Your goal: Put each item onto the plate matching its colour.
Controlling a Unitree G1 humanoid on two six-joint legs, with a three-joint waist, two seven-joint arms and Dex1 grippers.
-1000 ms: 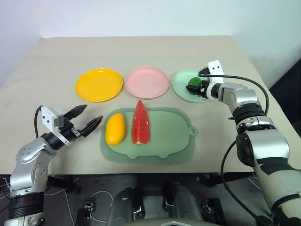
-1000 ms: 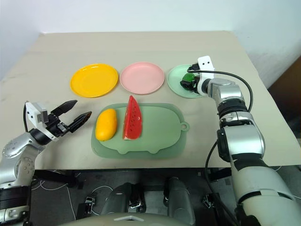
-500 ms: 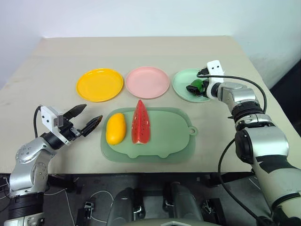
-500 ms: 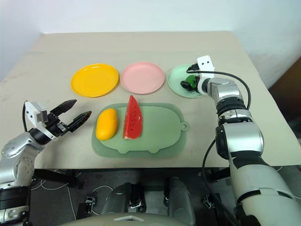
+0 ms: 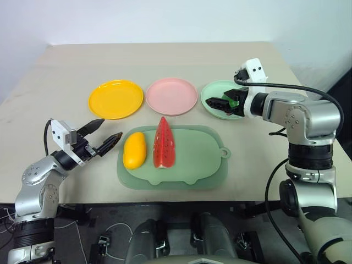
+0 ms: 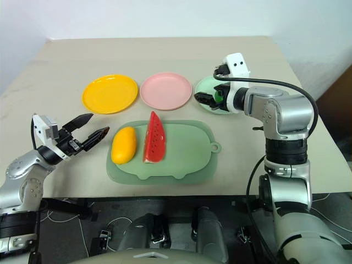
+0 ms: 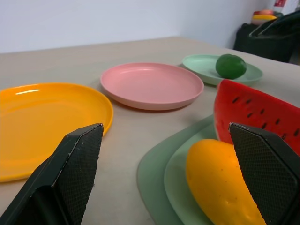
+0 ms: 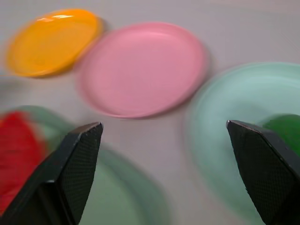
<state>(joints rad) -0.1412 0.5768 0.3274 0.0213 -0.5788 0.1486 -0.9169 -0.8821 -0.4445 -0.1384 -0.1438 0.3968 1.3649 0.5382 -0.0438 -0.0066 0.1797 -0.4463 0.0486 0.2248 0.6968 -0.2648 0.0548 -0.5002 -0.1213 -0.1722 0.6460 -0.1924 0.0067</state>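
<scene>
The round dark-green lime (image 7: 230,66) sits on the mint plate (image 7: 206,67); both hands (image 5: 102,137) (image 5: 221,103) are released, empty.

Toy fruits and plates, tabletop
Lime (image 7: 230,66) laid on mint plate (image 7: 206,65); mango (image 5: 135,150) and watermelon wedge (image 5: 164,143) set before empty yellow plate (image 5: 116,99) and pink plate (image 5: 171,96).

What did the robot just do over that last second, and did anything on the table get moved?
The right gripper let go of the lime, leaving it on the green plate, opened, and pulled back and up off the plate. The left gripper stayed open in place; the mango and watermelon wedge stayed on the cutting mat.
</scene>
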